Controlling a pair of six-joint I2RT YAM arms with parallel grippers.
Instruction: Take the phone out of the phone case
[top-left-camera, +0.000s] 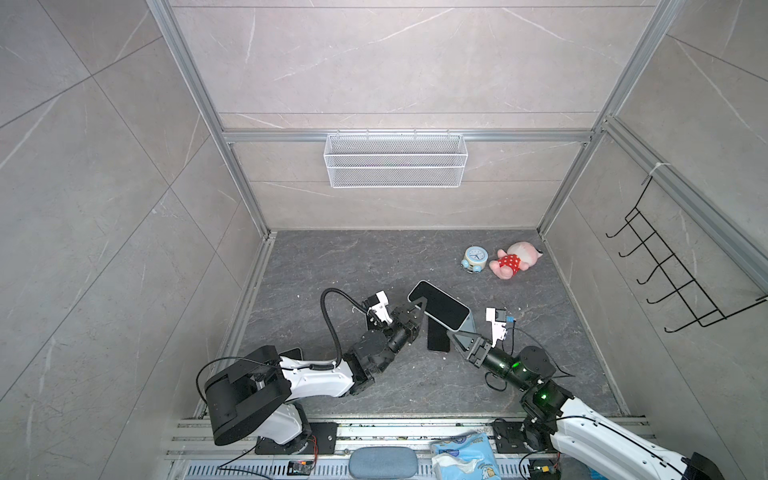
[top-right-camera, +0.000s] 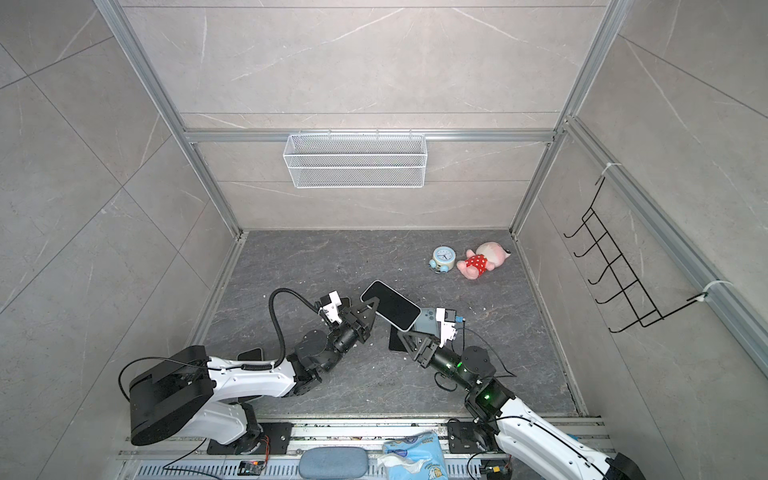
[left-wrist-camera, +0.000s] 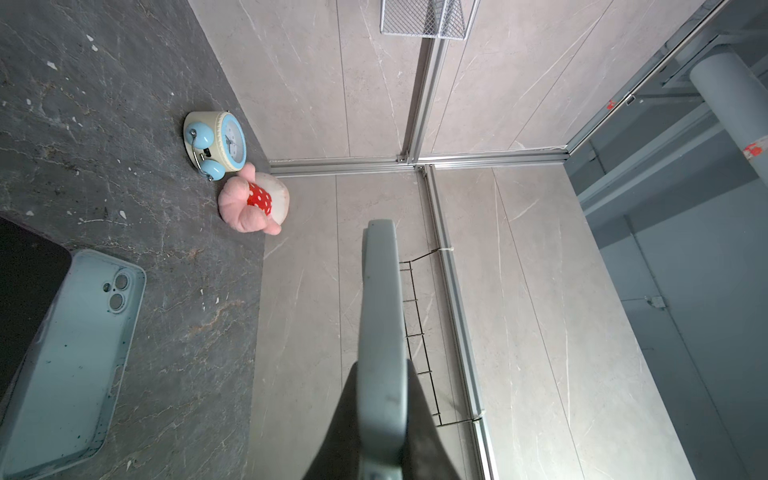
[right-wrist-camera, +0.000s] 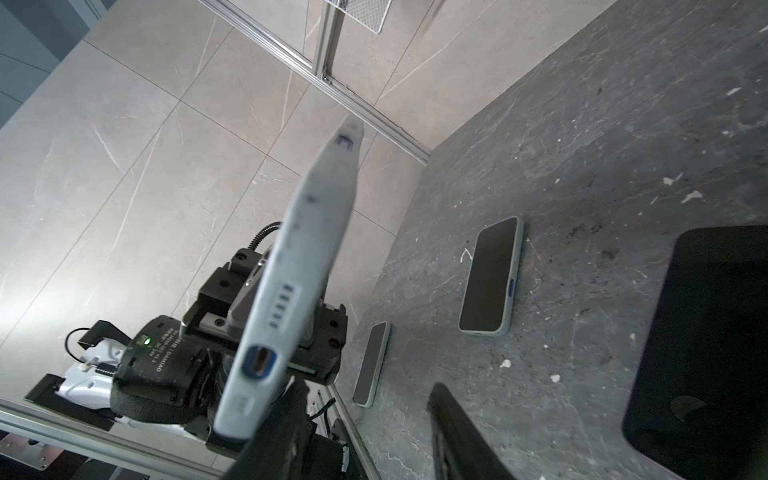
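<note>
Phone (top-left-camera: 440, 307), pale case apparently still on, hangs tilted above the table so the shell can peel free. My left gripper (top-left-camera: 417, 309) is clamped on one edge as anchor. My right gripper (top-left-camera: 460, 336) sits at the opposite corner, fingers apart, probably to catch the rim. An empty case (left-wrist-camera: 75, 353) lies underneath.

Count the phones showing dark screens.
4. Held phone in left gripper; second phone flat beneath it; third phone and fourth phone lie toward the left arm. More may be hidden.

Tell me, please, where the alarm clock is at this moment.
In both top views the alarm clock sits on the dark floor toward the far right corner, immediately left of the pink plush toy.
</note>
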